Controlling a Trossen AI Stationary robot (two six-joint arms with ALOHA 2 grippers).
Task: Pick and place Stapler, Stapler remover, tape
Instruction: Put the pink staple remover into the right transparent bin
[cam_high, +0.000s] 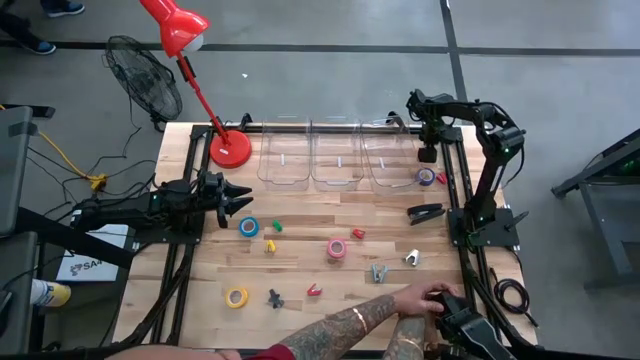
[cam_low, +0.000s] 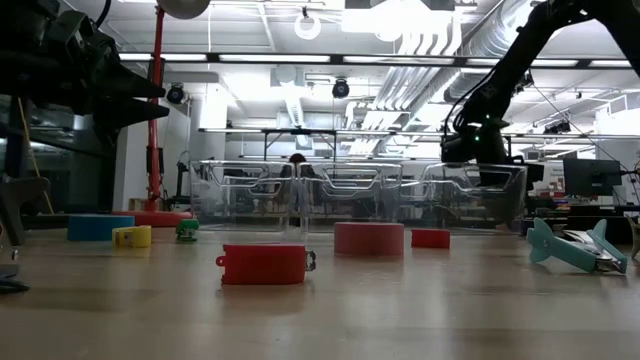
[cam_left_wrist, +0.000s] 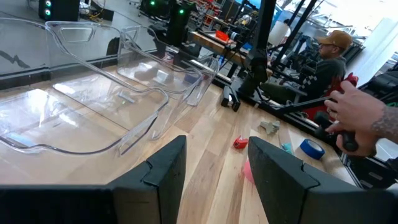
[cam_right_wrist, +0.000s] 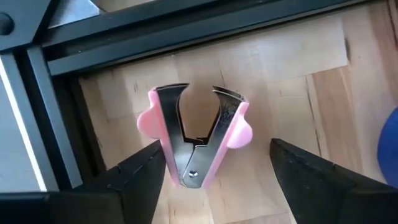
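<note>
Desk: wooden desk (cam_high: 330, 275) with three clear bins (cam_high: 337, 155) along its far edge.
Right gripper (cam_right_wrist: 214, 165): jaws spread, hovering over a pink remover (cam_right_wrist: 196, 140) by the desk's right rail.
Left gripper (cam_high: 238, 197): jaws spread, empty, waiting near the blue tape (cam_high: 248, 227).
Done: one blue roll (cam_high: 426, 176) seems binned.
Left: stapler (cam_high: 425, 211), pink tape (cam_high: 337, 248), yellow tape (cam_high: 236, 297), other removers loose.
Person: a hand (cam_high: 425, 300) at the near edge.

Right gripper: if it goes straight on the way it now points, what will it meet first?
Most likely the pink staple remover. In the wrist view it lies on the wooden table between the open fingers of the right gripper, straight ahead. How far away it is remains unclear.
</note>
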